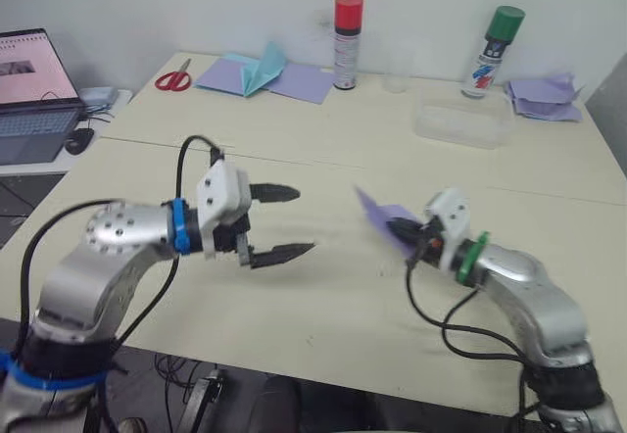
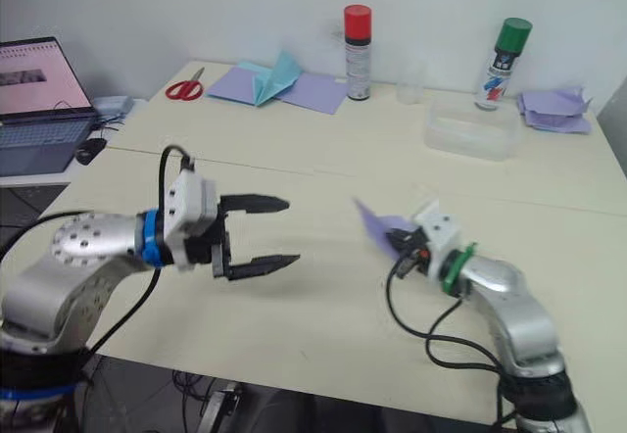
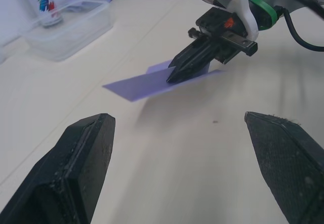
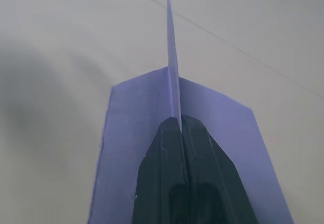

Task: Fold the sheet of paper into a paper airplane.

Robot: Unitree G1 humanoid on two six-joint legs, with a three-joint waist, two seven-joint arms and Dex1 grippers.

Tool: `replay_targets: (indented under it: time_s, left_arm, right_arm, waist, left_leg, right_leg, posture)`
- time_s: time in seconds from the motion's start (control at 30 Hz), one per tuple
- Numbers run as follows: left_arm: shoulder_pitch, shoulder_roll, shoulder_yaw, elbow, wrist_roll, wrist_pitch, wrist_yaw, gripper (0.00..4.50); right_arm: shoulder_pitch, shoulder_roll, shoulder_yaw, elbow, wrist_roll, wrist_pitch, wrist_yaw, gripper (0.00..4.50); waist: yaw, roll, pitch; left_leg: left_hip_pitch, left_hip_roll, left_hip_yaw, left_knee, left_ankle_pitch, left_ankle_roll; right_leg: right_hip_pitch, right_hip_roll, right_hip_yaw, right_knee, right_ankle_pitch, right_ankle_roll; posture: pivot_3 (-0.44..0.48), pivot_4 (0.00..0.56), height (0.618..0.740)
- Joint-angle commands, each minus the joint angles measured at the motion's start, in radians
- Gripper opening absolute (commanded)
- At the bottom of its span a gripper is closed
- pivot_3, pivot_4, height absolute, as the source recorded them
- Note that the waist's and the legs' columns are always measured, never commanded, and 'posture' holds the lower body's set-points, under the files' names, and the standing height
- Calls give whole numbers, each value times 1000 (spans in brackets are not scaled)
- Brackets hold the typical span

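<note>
the right claw [image 1: 400, 229] is clenched on the small folded lavender paper airplane [image 3: 152, 82], centre-right. the left claw [image 1: 284, 222], released, should stay open and out of the way.

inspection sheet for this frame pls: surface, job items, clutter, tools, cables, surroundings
Surface: cream table, seam across it.
Job's things: lavender paper airplane, folded, pinched along its keel, lifted off the table.
Clutter: scissors, purple sheets with teal piece, two spray cans, clear tub, crumpled purple papers.
Tools: right tool shut on the airplane; left tool open, holding nothing.
Cables: black leads looping off both wrists.
Surroundings: open laptop, white wall.
</note>
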Motion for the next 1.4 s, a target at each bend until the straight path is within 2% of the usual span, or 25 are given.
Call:
replay_targets:
  time_s: [0.03,0.2,0.3,0.53,0.63,0.97,1.0,1.07,1.13,1.2,1.27,1.4]
  left_arm:
    - [-84,-15,-86,54,18,10,-70,4500]
    - [-201,-77,-198,184,96,-67,-165,4500]
    - [-245,-123,-200,239,116,-103,-174,4500]
    - [-250,-130,-192,267,140,-124,-199,4500]
    - [-245,-127,-185,261,140,-120,-197,4500]
    - [-208,-106,-155,235,130,-102,-186,4500]
    - [-205,-103,-152,233,129,-98,-184,4500]
    - [-191,-90,-143,230,129,-101,-188,4500]
    - [-172,-62,-127,241,133,-112,-205,4500]
    - [-155,-28,-109,273,148,-143,-227,4500]
    - [-143,9,-86,323,160,-175,-253,4500]
    - [-139,64,-37,432,166,-238,-301,4500]
  right_arm:
    - [35,1,-110,-101,-11,109,-122,22]
    - [48,68,-160,-65,-46,171,-277,22]
    - [38,108,-158,-37,-39,203,-316,22]
    - [51,150,-166,-24,-29,241,-362,22]
    - [55,153,-165,-30,-29,216,-365,625]
    - [-6,116,-195,-94,8,164,-334,4253]
    - [-23,108,-203,-103,20,178,-331,4471]
    - [-49,89,-213,-123,43,209,-324,4471]
    - [-82,38,-236,-136,110,254,-255,4471]
    - [-86,-88,-258,-122,176,242,-111,4471]
    - [-47,-261,-286,-63,208,134,105,4471]
    - [62,-530,-356,107,258,-153,579,4471]
  waist:
    - [-4,0,0]
    - [-10,0,0]
    - [-10,0,0]
    - [-12,1,0]
    - [-12,1,0]
    - [-12,1,0]
    - [-12,1,1]
    - [-12,1,1]
    - [-12,1,1]
    - [-11,1,1]
    - [-5,3,2]
    - [0,4,3]
  left_leg:
    - [0,0,0,0,0,-1]
    - [0,2,2,0,1,-1]
    - [0,4,2,0,0,-1]
    - [-1,4,2,0,0,-1]
    - [-2,4,1,0,0,0]
    - [-2,4,1,0,0,0]
    - [-2,4,2,0,0,0]
    - [-3,4,1,0,0,0]
    - [-3,4,1,0,0,0]
    - [-3,4,1,0,0,0]
    - [-4,3,2,0,0,0]
    - [-6,3,3,1,0,0]
  right_leg:
    - [0,0,0,0,0,0]
    - [-2,2,0,1,0,0]
    - [-2,4,1,1,0,0]
    - [-2,4,1,2,0,0]
    - [-2,4,1,2,0,0]
    - [-3,4,1,2,0,0]
    - [-3,4,2,2,0,0]
    - [-3,4,1,2,0,0]
    - [-3,4,1,2,0,0]
    - [-3,4,1,2,0,0]
    - [-3,4,1,1,0,0]
    - [-2,4,-1,-1,0,0]
  posture:
    - [0,150,740]
    - [0,150,740]
    - [0,150,740]
    - [0,150,740]
    - [0,150,740]
    - [0,150,740]
    - [0,150,740]
    - [0,150,740]
    - [0,150,740]
    - [0,150,740]
    - [0,150,740]
    - [0,150,740]
